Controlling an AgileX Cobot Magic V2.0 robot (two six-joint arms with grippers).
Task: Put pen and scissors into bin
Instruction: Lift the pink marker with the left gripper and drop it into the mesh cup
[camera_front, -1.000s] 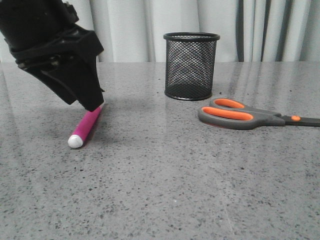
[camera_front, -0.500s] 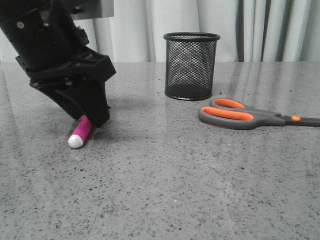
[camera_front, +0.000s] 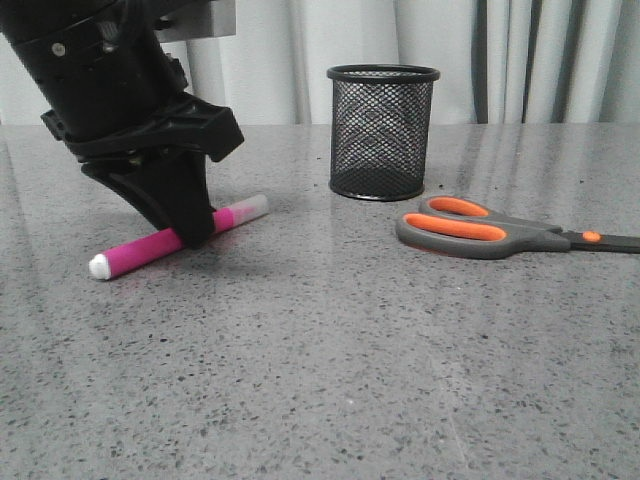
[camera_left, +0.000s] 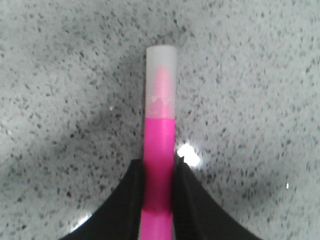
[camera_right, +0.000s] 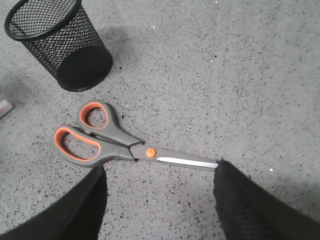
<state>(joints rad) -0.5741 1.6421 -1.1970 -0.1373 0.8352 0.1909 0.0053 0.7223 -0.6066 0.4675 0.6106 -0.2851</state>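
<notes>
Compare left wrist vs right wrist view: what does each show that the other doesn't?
Left wrist only: the left gripper, its fingers closed against the magenta barrel of the pen, translucent cap pointing away from the camera.

Right wrist only: the scissors lying flat with the blades closed, the bin upright beyond the handles, and the right gripper with fingers spread wide, above the scissors and holding nothing.

Both: the speckled grey table. A pale sliver at the right wrist view's edge could be the pen's cap, but that is not certain.
</notes>
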